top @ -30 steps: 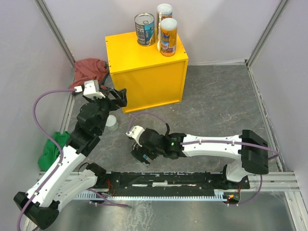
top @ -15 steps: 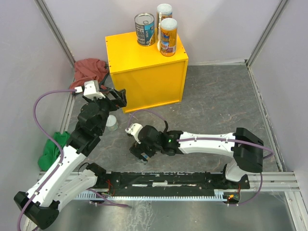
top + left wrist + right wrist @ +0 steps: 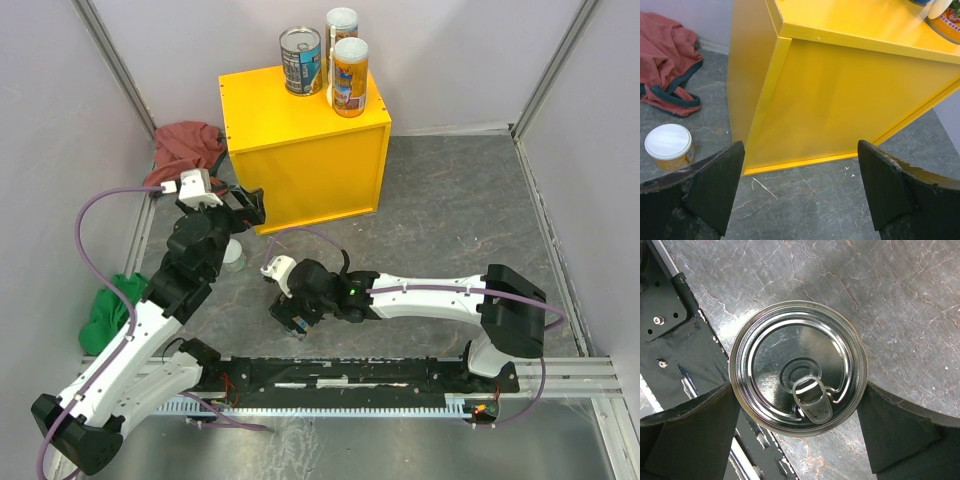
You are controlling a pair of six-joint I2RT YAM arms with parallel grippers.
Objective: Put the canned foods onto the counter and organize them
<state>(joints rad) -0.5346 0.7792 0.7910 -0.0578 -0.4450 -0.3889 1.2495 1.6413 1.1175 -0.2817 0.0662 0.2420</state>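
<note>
Tin: straddling it with right gripper, hugging both sides; clamping or merely flanking, cannot tell. Holding left gripper agape, facing counter just ahead.

I see the grey marbled surface across most of the top view. On it, in the upper centre, stands the yellow box, with a blue-labelled tin and two orange-labelled cans on its flat top. A red cloth lies upper left beside the box, and a green cloth at the left edge. A short white-lidded can stands near the box's lower left corner, and a silver-topped tin stands lower centre.
</note>
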